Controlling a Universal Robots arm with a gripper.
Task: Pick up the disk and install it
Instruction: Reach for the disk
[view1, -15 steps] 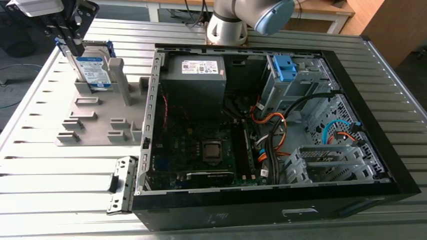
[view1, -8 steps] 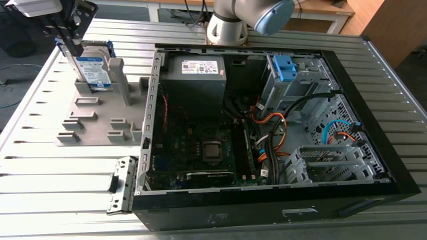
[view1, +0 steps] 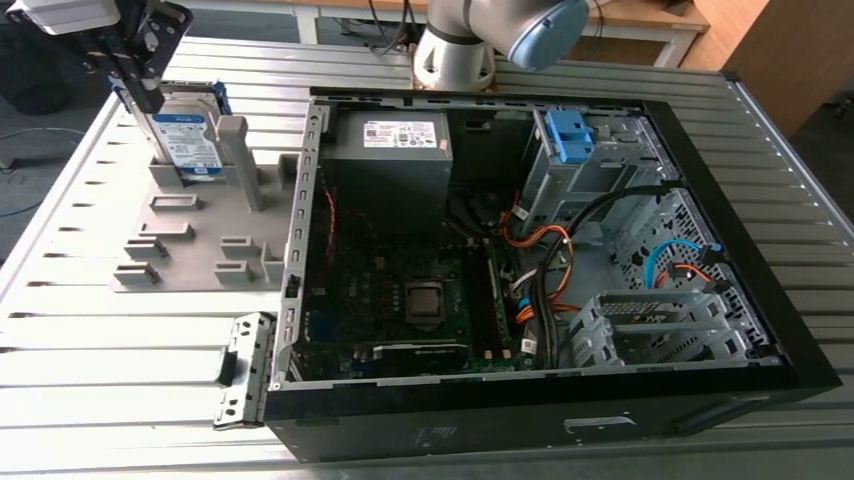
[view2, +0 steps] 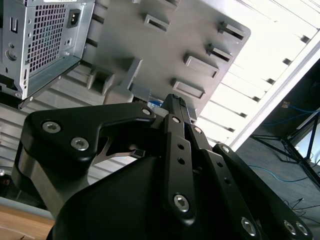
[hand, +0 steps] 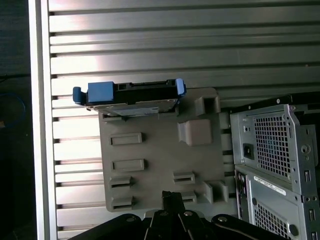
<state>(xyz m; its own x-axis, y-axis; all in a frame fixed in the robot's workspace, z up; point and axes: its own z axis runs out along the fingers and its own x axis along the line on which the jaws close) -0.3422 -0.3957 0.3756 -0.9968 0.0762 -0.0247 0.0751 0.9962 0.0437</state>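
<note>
The disk (view1: 184, 140) is a silver drive with a white-and-blue label and a blue frame. It stands on edge in a slot at the far end of the grey holder plate (view1: 174, 250), at the exterior view's left. The first wrist view shows it edge-on (hand: 131, 95). My gripper (view1: 140, 80) hangs just above and beside the disk's top edge. In both wrist views its fingertips (view2: 173, 98) (hand: 171, 196) meet with nothing between them. A bit of the disk's blue label (view2: 155, 103) peeks out beside the fingers.
An open black computer case (view1: 747, 250) lies at the exterior view's right, with a grey power supply (view1: 394, 150), a motherboard, cables and a drive bay holding a bare blue bracket (view1: 570, 135). Everything rests on a slatted metal table (view1: 80, 340). The arm's base (view1: 461, 50) stands behind the case.
</note>
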